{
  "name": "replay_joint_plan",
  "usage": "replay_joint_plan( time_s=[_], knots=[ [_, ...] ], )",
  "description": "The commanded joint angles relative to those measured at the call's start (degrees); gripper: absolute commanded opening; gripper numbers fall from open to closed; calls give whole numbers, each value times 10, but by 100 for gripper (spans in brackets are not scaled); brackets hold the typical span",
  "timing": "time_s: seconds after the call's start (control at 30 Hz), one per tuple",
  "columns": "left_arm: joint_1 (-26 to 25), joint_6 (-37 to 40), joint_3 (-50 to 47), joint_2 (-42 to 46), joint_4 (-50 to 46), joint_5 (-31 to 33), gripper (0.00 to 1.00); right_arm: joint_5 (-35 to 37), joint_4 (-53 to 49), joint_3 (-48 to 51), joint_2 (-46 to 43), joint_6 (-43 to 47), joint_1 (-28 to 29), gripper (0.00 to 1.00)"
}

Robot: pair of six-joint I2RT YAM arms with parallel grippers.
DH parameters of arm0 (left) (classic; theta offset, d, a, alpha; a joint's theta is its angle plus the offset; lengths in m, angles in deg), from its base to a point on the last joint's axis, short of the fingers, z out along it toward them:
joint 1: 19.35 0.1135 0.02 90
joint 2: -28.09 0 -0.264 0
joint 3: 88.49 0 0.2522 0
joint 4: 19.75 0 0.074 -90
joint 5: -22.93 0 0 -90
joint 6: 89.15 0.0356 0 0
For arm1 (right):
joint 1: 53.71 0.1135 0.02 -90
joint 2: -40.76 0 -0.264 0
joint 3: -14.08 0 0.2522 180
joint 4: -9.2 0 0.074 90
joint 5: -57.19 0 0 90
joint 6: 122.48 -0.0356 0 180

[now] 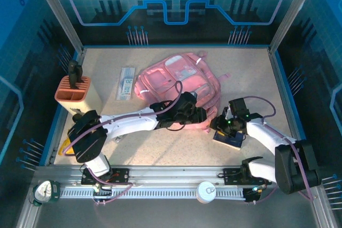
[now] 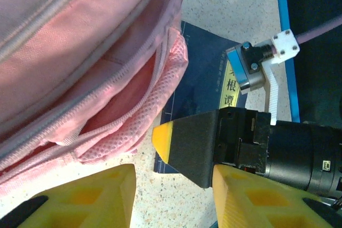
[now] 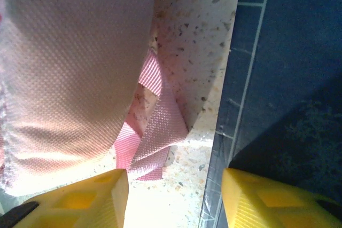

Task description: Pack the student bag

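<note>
Student bag [image 1: 176,81] flat at tabletop centre toward far edge, left gripper [image 1: 205,115] at its near right corner, fingers spread, empty, right gripper [image 1: 225,126] splayed over dark blue book [image 1: 231,141] beside bag, gripping nothing

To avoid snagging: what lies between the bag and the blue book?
A loose pink strap on bare table, in the right wrist view.

woven pink cloth student bag [image 1: 176,81], speckled table [image 1: 160,148]
</note>
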Motion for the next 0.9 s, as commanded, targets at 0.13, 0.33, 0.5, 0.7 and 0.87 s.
replay_joint_plan(
  time_s=[0.13,0.33,0.5,0.7,0.87],
  knots=[
    [-20,-23,-1,13,14,1,42,65,-142,-57,-101,42,-61,64],
    [-34,-29,56,-44,8,-34,42,114,-221,-97,-117,71,-170,75],
    [-48,-36,111,-104,16,-51,43,174,-228,-99,-97,59,-213,84],
    [-66,-46,173,-178,12,-69,43,195,-223,-82,-72,59,-255,92],
    [-71,-58,184,-209,18,-58,44,188,-205,-60,-55,49,-258,96]
  ],
)
